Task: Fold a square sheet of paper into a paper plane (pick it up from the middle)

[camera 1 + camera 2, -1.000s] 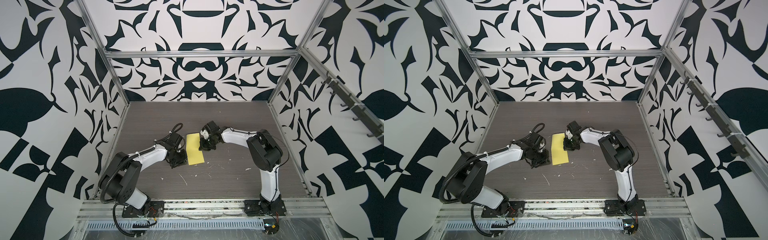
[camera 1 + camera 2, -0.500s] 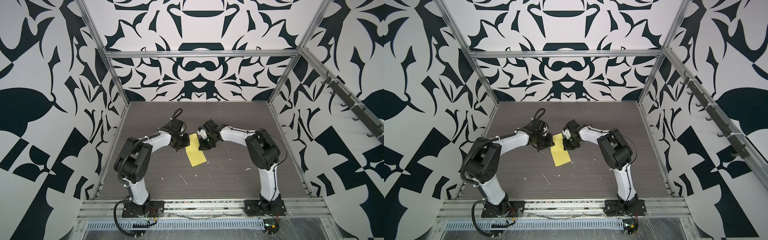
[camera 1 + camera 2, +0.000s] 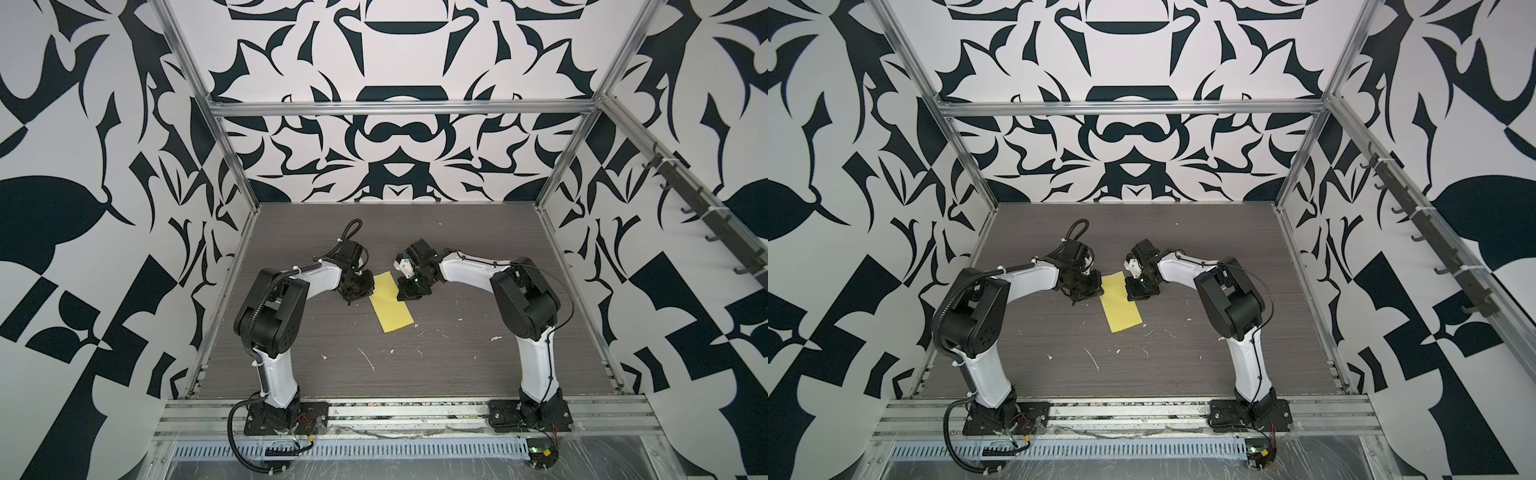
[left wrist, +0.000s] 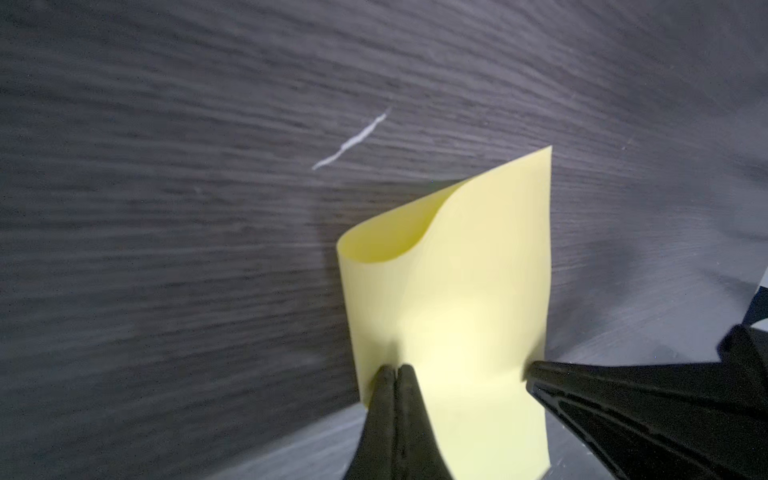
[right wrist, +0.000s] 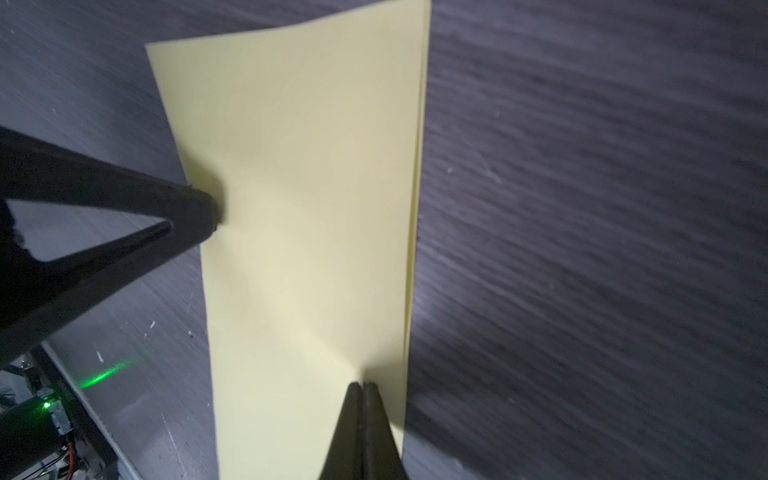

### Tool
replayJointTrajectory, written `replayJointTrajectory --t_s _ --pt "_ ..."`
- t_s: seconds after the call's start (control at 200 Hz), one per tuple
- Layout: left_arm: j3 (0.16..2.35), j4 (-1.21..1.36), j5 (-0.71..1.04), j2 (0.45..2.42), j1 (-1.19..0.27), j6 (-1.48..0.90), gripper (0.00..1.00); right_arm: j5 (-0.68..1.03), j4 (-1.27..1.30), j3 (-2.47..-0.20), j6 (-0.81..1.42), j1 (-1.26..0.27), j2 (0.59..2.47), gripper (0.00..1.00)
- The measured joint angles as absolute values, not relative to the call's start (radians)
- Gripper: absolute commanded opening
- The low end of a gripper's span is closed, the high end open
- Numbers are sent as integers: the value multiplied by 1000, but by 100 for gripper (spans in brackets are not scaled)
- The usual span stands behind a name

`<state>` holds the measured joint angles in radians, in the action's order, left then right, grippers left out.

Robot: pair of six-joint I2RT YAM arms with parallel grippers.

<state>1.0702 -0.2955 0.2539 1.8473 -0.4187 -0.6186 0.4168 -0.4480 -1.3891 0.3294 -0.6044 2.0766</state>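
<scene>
The square sheet of paper (image 3: 392, 305) is yellow and doubled over into a long rectangle. It lies slanted on the dark table in both top views (image 3: 1121, 309). My left gripper (image 3: 370, 291) is shut, and its tip rests on the sheet's far left edge, by the uncreased, rounded fold (image 4: 374, 241). My right gripper (image 3: 402, 293) is also shut, its tip resting near the far right edge where the two layers' free edges meet (image 5: 415, 208). The wrist views show each gripper's tip (image 4: 395, 368) (image 5: 360, 384) on top of the paper, with the other arm's fingertip (image 4: 532, 370) (image 5: 210, 208) at the opposite edge.
White flecks and a thin white streak (image 3: 368, 359) are scattered over the table's front half. Aluminium posts and patterned walls enclose the table on three sides. A rail of hooks (image 3: 685, 199) runs along the right wall. Both arm bases stand on the front rail (image 3: 415, 411).
My left arm swung from the front left up to the paper's far left edge. The paper turned slightly, so its near end now points more to the right. The right gripper stayed in place.
</scene>
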Motion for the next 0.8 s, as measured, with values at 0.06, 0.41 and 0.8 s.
replayJointTrajectory --t_s 0.06,0.41,0.8 --pt "1069 -295 256 1847 -414 -602 0 416 -448 -1389 329 -605 2076 0" --pt "1053 -296 292 1839 -343 -471 0 408 -449 -1389 330 -607 2076 0" --pt "1001 -247 346 1728 -323 -503 0 406 -450 -1389 331 -607 2076 0"
